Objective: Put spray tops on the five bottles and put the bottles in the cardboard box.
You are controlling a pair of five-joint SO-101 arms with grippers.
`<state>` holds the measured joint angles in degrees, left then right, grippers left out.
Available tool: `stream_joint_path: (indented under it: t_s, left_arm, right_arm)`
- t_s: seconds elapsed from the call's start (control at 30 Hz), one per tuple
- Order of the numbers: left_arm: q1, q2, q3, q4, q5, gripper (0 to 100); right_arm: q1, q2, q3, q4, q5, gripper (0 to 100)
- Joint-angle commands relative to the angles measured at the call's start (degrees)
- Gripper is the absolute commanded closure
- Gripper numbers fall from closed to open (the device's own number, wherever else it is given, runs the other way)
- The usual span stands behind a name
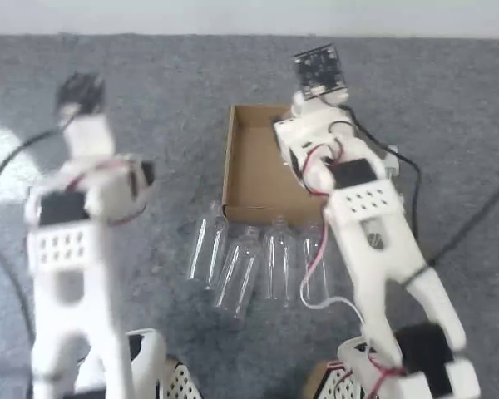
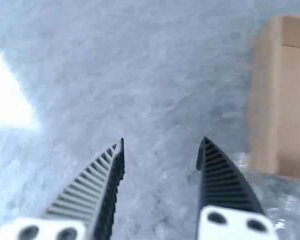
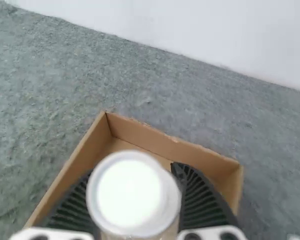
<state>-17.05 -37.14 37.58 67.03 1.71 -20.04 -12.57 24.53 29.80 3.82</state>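
Note:
Several clear bottles [image 1: 239, 270] lie side by side on the grey carpet, just in front of the cardboard box [image 1: 249, 170]. My right gripper [image 3: 132, 172] hangs above the open box [image 3: 127, 132], shut on a bottle [image 3: 133, 192] that I see end-on as a round white disc. In the high view that arm [image 1: 320, 145] reaches over the box's right side. Left of the box, my left gripper [image 2: 162, 150] stands open over bare carpet with nothing between its fingers. It appears as a mostly white blurred shape [image 1: 79, 90] in the high view.
In the left wrist view the box wall [image 2: 277, 95] stands at one side, with a glimpse of a clear bottle [image 2: 285, 205] below it. Cables trail off both arms across the carpet. A white wall runs behind the carpet's far edge.

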Motion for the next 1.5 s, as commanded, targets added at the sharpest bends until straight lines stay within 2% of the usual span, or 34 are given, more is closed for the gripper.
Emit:
stream_joint_path:
  t_s: [0.0,0.13,0.3,0.63,1.07,1.3,1.47]
  left_arm:
    - [-4.4,-17.7,16.8,-3.6,-3.3,78]
    - [-4.6,-27.8,27.3,-5.1,-5.0,78]
    - [-4.6,-34.5,31.3,-5.2,-5.1,78]
    - [-4.5,-34.7,32.0,-5.2,-5.1,78]
    - [-4.4,-35.2,32.6,-5.3,-5.1,78]
    - [-4.4,-35.2,32.6,-5.3,-5.1,78]
    - [-4.4,-35.2,32.6,-5.3,-5.1,78]
  right_arm:
    - [-1.2,7.3,-10.3,-3.9,0.1,99.2]
    - [-0.9,14.7,-18.0,-3.9,-4.8,99.2]
    - [-1.4,21.7,-24.4,-4.0,-7.6,99.2]
    - [-3.5,30.2,-25.5,-9.9,-7.1,99.2]
    - [-4.7,37.0,-29.7,-10.2,-6.9,98.7]
    - [-5.0,38.0,-29.8,-10.1,-1.8,87.6]
    - [-5.1,38.0,-29.8,-10.1,-1.8,86.4]
